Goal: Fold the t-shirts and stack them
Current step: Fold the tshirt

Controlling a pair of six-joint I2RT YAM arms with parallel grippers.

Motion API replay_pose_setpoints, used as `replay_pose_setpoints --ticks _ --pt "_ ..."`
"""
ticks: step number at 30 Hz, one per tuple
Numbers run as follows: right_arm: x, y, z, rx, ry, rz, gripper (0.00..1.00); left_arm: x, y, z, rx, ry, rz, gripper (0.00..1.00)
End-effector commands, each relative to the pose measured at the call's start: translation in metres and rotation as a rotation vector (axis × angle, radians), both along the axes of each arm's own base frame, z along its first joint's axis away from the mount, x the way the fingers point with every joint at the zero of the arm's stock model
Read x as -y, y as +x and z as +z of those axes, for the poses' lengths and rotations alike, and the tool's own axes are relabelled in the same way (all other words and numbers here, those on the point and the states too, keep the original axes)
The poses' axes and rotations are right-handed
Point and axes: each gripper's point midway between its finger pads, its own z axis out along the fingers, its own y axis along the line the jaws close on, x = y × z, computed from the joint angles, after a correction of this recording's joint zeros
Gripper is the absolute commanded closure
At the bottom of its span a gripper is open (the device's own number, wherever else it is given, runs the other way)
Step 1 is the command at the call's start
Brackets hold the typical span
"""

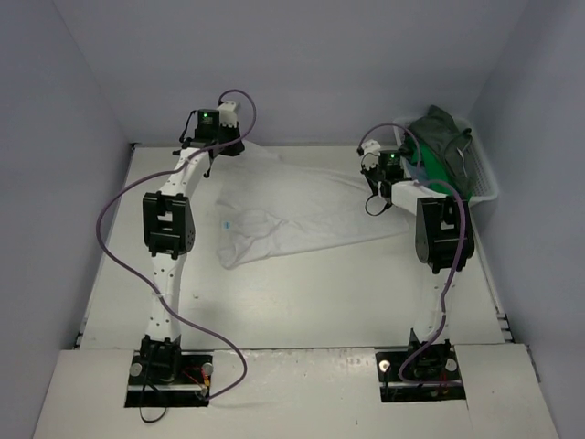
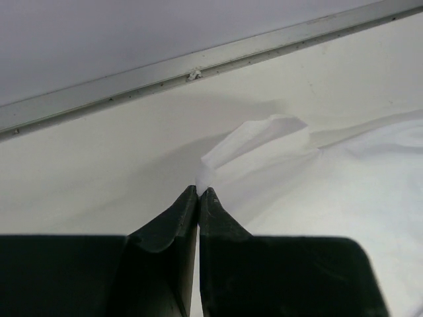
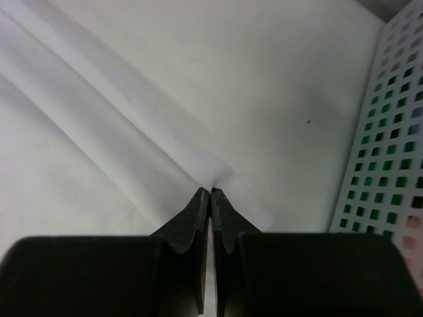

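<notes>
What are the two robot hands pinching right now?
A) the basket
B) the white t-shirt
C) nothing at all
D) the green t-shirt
B: the left gripper and the right gripper are each shut on an edge of the white t-shirt, which is spread out between them.

t-shirt: spread on table, centre | basket: far right, beside it, apparently holding more shirts
</notes>
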Motion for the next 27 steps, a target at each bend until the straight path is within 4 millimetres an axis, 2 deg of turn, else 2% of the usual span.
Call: replay_pose_setpoints --ticks 1,3,4,7,8,10,12,13,14,15,16,17,19,23,27 --pt "-0.003 0.031 0.060 0.143 0.030 0.001 1.00 0.010 -0.008 0.117 0.218 -0.068 -0.033 1.00" --pt "-0.003 0.034 0.065 0.154 0.027 0.012 1.00 0.011 -0.014 0.112 0.201 -0.074 -0.039 1.00" --pt "-0.004 0.038 0.071 0.167 0.025 0.016 1.00 0.012 -0.018 0.120 0.213 -0.076 -0.042 1.00" --pt "-0.006 0.044 0.074 0.176 0.011 0.033 1.00 0.012 -0.031 0.123 0.210 -0.078 -0.050 1.00" --pt "-0.006 0.046 0.072 0.174 0.001 0.043 1.00 0.012 -0.036 0.135 0.233 -0.083 -0.054 1.00" --pt "-0.006 0.048 0.072 0.177 -0.013 0.058 1.00 0.011 -0.045 0.124 0.206 -0.083 -0.059 1.00" --pt "-0.007 0.051 0.070 0.177 -0.029 0.072 1.00 0.012 -0.053 0.127 0.208 -0.088 -0.065 1.00" --pt "-0.008 0.052 0.069 0.175 -0.044 0.088 1.00 0.012 -0.058 0.136 0.221 -0.091 -0.070 1.00" --pt "-0.008 0.053 0.068 0.173 -0.050 0.093 1.00 0.012 -0.063 0.129 0.201 -0.093 -0.073 1.00" --pt "-0.009 0.053 0.067 0.171 -0.057 0.098 1.00 0.013 -0.067 0.129 0.201 -0.094 -0.077 1.00" --pt "-0.011 0.053 0.067 0.169 -0.068 0.113 1.00 0.012 -0.073 0.139 0.216 -0.096 -0.079 1.00" --pt "-0.011 0.052 0.068 0.168 -0.073 0.118 1.00 0.012 -0.077 0.131 0.201 -0.093 -0.083 1.00" --pt "-0.014 0.048 0.066 0.158 -0.087 0.136 1.00 0.013 -0.086 0.138 0.209 -0.092 -0.094 1.00" --pt "-0.022 0.037 0.077 0.166 -0.114 0.166 1.00 0.013 -0.098 0.134 0.194 -0.093 -0.113 1.00" --pt "-0.017 0.027 0.085 0.169 -0.134 0.155 1.00 0.017 -0.109 0.128 0.170 -0.097 -0.139 1.00"
